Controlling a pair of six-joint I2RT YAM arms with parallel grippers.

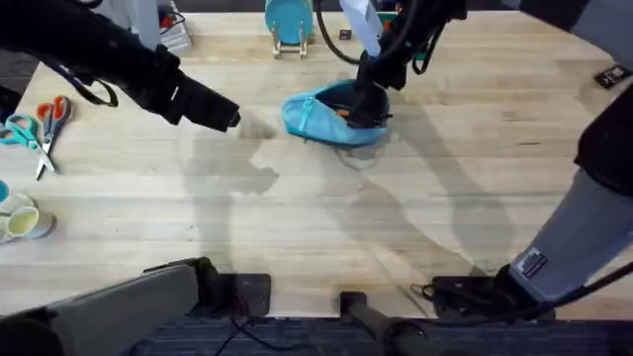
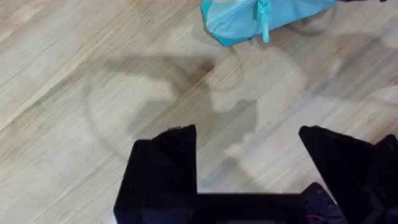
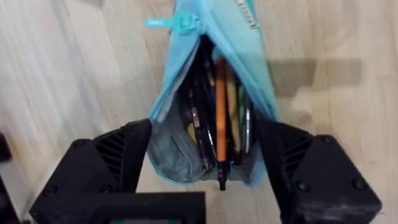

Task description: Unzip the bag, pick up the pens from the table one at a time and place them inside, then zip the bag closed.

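Right tool (image 3: 208,171) spread wide, straddling unzipped bag (image 3: 239,37); orange pen (image 3: 220,118) inside. Left tool (image 2: 249,162) open, empty, bare surface (image 2: 74,74) around.

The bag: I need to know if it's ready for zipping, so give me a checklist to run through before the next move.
1. Bag unzipped: ok, mouth gapes wide.
2. Orange pen inside: not ok, its black tip sticks out past the open end.
3. Right claw clear of the pen: ok, open, fingers either side of the bag's mouth.
4. Zipper pull reachable: ok, lies exposed at the bag's end.
5. Left claw free: ok, open over bare table.
6. Pens left on the table: ok, none in sight around the bag.
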